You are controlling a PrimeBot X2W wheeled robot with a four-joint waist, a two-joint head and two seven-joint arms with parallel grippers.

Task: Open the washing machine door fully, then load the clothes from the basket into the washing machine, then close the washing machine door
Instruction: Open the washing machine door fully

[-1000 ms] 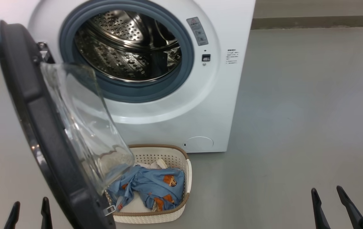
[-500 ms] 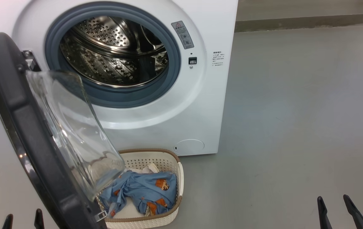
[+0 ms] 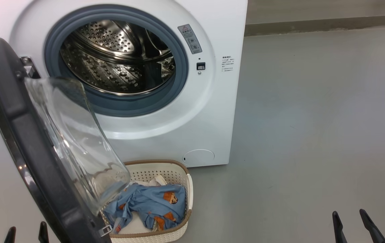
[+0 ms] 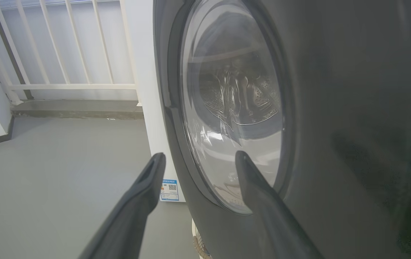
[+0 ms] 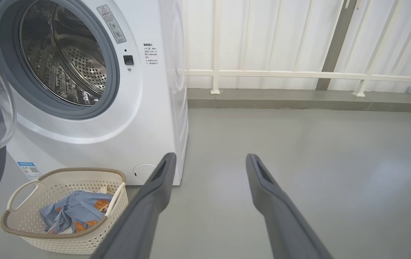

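**Door swung out over the basket, loads of bare floor on the right**

The washing machine door (image 3: pixel 17 111) is seen swung out on its left-hand hinge. Its wide glossy dark rim and bulging clear glass bowl hang over the left end of the basket (image 3: pixel 189 192). The basket, cream perforated plastic with a brown woven-look rim, is parked on the grey floor (image 3: pixel 314 135) right at the foot of the washing machine (image 3: pixel 209 111), just below the open mouth. The clothes (image 3: pixel 152 202) are heaped inside it: soft light-blue fabric with orange-brown figures, and some cream-white bits at the back.

Room-wise, a wide smooth stretch of floor is left open to the right of the machine, bounded at the far edge by a low ledge (image 5: pixel 299 102) and a white railing (image 5: pixel 299 74). The left side is walled off by the door, and the way up from basket to drum (image 3: pixel 118 57) is crowded by the glass bowl. The drum is shiny perforated steel, ringed by a grey-blue rubber gasket (image 3: pixel 179 67).

The left gripper (image 3: pixel 26 233) is held spread wide with nothing in it, close to the door's outer face; contact can't be told. The right gripper (image 3: pixel 348 219) is spread wide and empty too, over bare floor well right of the basket.
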